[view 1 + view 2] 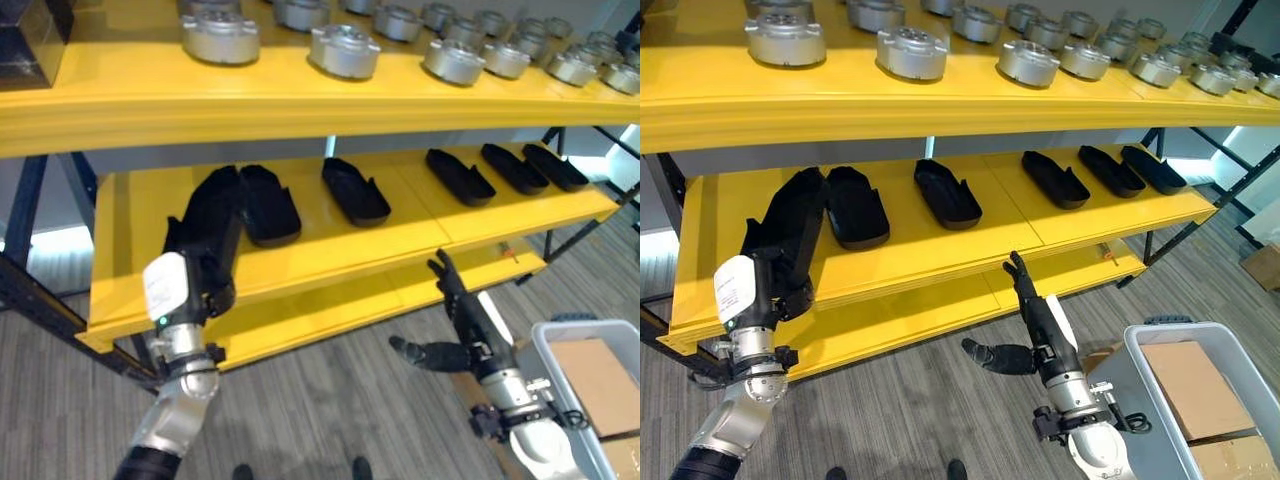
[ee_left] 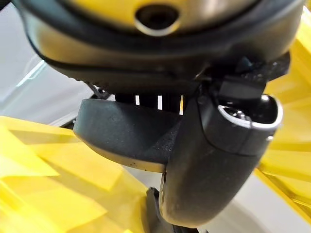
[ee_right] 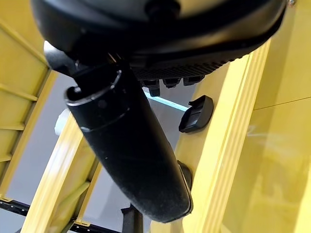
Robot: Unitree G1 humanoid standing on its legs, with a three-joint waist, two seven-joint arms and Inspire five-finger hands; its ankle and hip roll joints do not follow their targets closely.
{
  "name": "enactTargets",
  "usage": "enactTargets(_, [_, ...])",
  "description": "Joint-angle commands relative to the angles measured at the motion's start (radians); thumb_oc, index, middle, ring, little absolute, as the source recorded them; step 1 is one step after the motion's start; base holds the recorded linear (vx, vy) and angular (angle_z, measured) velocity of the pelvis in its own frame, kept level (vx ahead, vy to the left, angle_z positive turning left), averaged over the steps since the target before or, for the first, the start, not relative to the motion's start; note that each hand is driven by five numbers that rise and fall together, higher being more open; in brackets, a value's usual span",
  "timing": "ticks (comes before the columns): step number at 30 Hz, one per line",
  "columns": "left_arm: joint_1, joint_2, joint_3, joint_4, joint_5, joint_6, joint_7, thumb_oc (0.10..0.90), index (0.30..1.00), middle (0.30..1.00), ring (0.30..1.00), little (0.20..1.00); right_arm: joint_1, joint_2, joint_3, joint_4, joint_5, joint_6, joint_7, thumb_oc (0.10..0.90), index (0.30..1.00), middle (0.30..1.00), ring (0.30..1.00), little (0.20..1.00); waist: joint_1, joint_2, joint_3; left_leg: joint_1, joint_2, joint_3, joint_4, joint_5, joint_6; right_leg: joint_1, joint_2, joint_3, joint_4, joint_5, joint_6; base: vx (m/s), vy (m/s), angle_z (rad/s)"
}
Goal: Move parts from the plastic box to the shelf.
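My left hand [image 1: 203,268] is shut on a long black part [image 1: 215,208], which stands tilted on its edge at the left end of the yellow middle shelf [image 1: 400,238]. In the left wrist view my thumb [image 2: 214,160] curls round this black part [image 2: 126,136]. Several more black parts [image 1: 355,190] lie flat in a row along the same shelf. My right hand [image 1: 472,335] hangs open below the shelf's front edge, fingers straight and thumb spread, holding nothing. The grey plastic box [image 1: 545,345] sits on the floor at the lower right, beside my right hand.
Several round silver metal parts [image 1: 345,50] stand along the top shelf. Brown cardboard [image 1: 595,380] lies inside the plastic box. Dark steel shelf legs [image 1: 25,210] stand at the left, with a brace at the right. Grey plank floor [image 1: 320,400] lies before the shelf.
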Motion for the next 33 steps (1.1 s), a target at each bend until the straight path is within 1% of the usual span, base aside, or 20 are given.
enactTargets(1, [-0.23,0.041,0.084,0.029,-0.001,-0.045,0.144,0.4,0.3,0.3,0.3,0.3,-0.059,-0.048,-0.033,-0.094,0.024,-0.085,-0.002,0.9,1.0,1.0,1.0,1.0,0.0,0.04,-0.072,0.128,0.026,0.09,-0.003,-0.104,0.033,0.007,0.014,0.015,0.035,-0.067,0.0,0.0,0.0,0.0])
enactTargets(3, [-0.235,0.05,0.1,0.052,-0.008,-0.037,0.152,0.4,0.3,0.3,0.3,0.3,-0.055,-0.053,-0.032,-0.095,0.025,-0.085,0.004,0.9,1.0,1.0,1.0,1.0,-0.002,0.041,-0.073,0.129,0.026,0.093,-0.003,-0.104,0.032,0.007,0.015,0.016,0.034,-0.067,0.001,0.0,0.0,0.0])
enactTargets(4, [-0.239,0.07,0.121,0.078,-0.011,-0.027,0.168,0.4,0.3,0.3,0.3,0.3,-0.051,-0.056,-0.031,-0.095,0.023,-0.087,0.012,0.9,1.0,1.0,1.0,1.0,-0.003,0.042,-0.072,0.13,0.027,0.096,-0.003,-0.105,0.031,0.006,0.016,0.017,0.034,-0.068,0.001,0.0,0.0,0.0])
enactTargets(10, [-0.25,0.097,0.159,0.08,-0.005,-0.012,0.187,0.4,0.3,0.3,0.3,0.3,-0.05,-0.059,-0.03,-0.095,0.02,-0.09,0.021,0.9,1.0,1.0,1.0,1.0,-0.004,0.043,-0.071,0.128,0.026,0.097,-0.003,-0.106,0.029,0.007,0.017,0.014,0.031,-0.066,0.003,0.0,0.0,0.0])
enactTargets(15, [-0.266,0.112,0.158,0.11,-0.005,-0.002,0.184,0.4,0.3,0.3,0.3,0.3,-0.048,-0.06,-0.027,-0.094,0.022,-0.088,0.029,0.9,1.0,1.0,1.0,1.0,-0.004,0.043,-0.071,0.128,0.026,0.094,-0.003,-0.108,0.029,0.01,0.016,0.008,0.03,-0.067,0.004,0.0,0.0,0.0])
enactTargets(22, [-0.337,0.134,0.099,0.256,-0.036,0.006,0.156,0.4,0.3,0.3,0.3,0.3,-0.046,-0.076,-0.017,-0.102,0.029,-0.09,0.042,0.9,1.0,1.0,1.0,1.0,-0.019,0.042,-0.06,0.127,0.028,0.098,-0.003,-0.107,0.028,0.003,0.019,0.01,0.035,-0.068,0.005,0.0,-0.002,0.0])
enactTargets(23, [-0.361,0.145,0.082,0.292,-0.047,0.006,0.149,0.4,0.3,0.3,0.3,0.3,-0.047,-0.082,-0.016,-0.105,0.033,-0.092,0.046,0.9,1.0,1.0,1.0,1.0,-0.024,0.041,-0.05,0.125,0.028,0.101,-0.003,-0.106,0.028,-0.005,0.021,0.013,0.042,-0.07,0.005,-0.03,-0.013,-0.03])
enactTargets(27, [-0.402,0.157,0.051,0.334,-0.057,0.008,0.141,0.4,0.3,0.3,0.3,0.3,-0.059,-0.092,-0.011,-0.105,0.042,-0.097,0.045,0.9,1.0,1.0,1.0,1.0,-0.027,0.036,-0.028,0.118,0.032,0.106,-0.003,-0.099,0.029,-0.026,0.026,0.015,0.066,-0.078,0.003,-0.08,-0.011,-0.01])
enactTargets(28, [-0.457,0.174,0.019,0.372,-0.066,0.011,0.138,0.4,0.3,0.3,0.3,0.3,-0.078,-0.107,-0.004,-0.108,0.053,-0.103,0.045,0.9,1.0,1.0,1.0,1.0,-0.032,0.032,0.008,0.101,0.036,0.104,0.006,-0.091,0.031,-0.061,0.03,0.018,0.105,-0.089,0.0,-0.14,-0.013,-0.06])
enactTargets(29, [-0.46,0.175,0.018,0.374,-0.066,0.01,0.139,0.4,0.3,0.3,0.3,0.3,-0.079,-0.106,-0.004,-0.107,0.053,-0.103,0.045,0.9,1.0,1.0,1.0,1.0,-0.031,0.031,0.008,0.1,0.036,0.104,0.006,-0.09,0.031,-0.063,0.03,0.019,0.109,-0.09,0.0,-0.19,-0.012,-0.07])
enactTargets(31, [-0.521,0.189,-0.008,0.402,-0.083,0.011,0.14,0.4,0.3,0.3,0.3,0.3,-0.11,-0.12,0.009,-0.108,0.06,-0.108,0.041,0.9,1.0,1.0,1.0,1.0,-0.033,0.026,0.048,0.051,0.044,0.097,0.053,-0.094,0.031,-0.113,0.033,0.02,0.16,-0.1,-0.004,-0.24,-0.016,-0.05])
enactTargets(32, [-0.579,0.201,-0.028,0.431,-0.104,0.01,0.148,0.4,0.3,0.3,0.3,0.3,-0.137,-0.133,0.024,-0.107,0.066,-0.114,0.037,0.9,1.0,1.0,1.0,1.0,-0.034,0.019,0.086,-0.009,0.05,0.085,0.109,-0.096,0.03,-0.166,0.037,0.02,0.204,-0.104,-0.006,-0.25,-0.022,-0.05])
enactTargets(33, [-0.584,0.202,-0.03,0.435,-0.105,0.009,0.149,0.4,0.3,0.3,0.3,0.3,-0.139,-0.132,0.023,-0.106,0.066,-0.114,0.036,0.9,1.0,1.0,1.0,1.0,-0.035,0.019,0.083,-0.021,0.051,0.081,0.119,-0.1,0.03,-0.175,0.037,0.019,0.21,-0.106,-0.007,-0.27,-0.035,-0.06])
